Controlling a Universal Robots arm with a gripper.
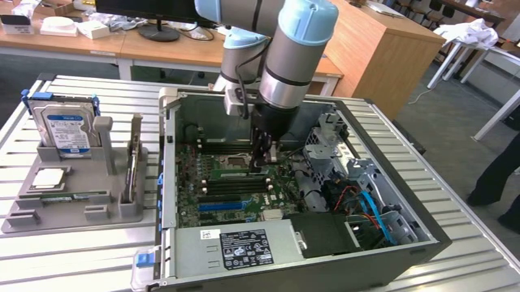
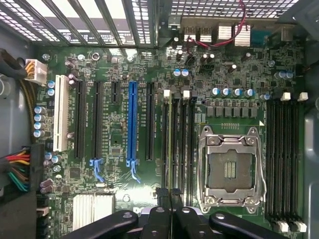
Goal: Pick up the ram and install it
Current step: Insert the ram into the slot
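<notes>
Gripper [image 1: 265, 159] is closed on the ram [image 2: 172, 149], held on edge just above the motherboard [image 1: 235, 182]. Its long axis is aligned with the memory slots [image 2: 192, 149] directly below.

Robot arm [image 1: 284, 67]: smooth silver-grey metal tubes, round in section, thick. Joint housings closed with pale blue plastic caps [image 1: 309, 18], rounded, no markings legible. A dark seam ring sits where the tube meets the joint.

Thin black cable [image 1: 241, 91] runs in a loop along the wrist section. Small off-white bracket [image 1: 235, 102] is fixed to the side of the wrist.

Matt black gripper [image 1: 264, 161]: slim, boxy body below the wrist in the exterior view. In the wrist view the gripper [image 2: 168, 195] shows four rounded black link bars [image 2: 107, 225], slightly glossy, each with a round pivot pin [image 2: 127, 217].
</notes>
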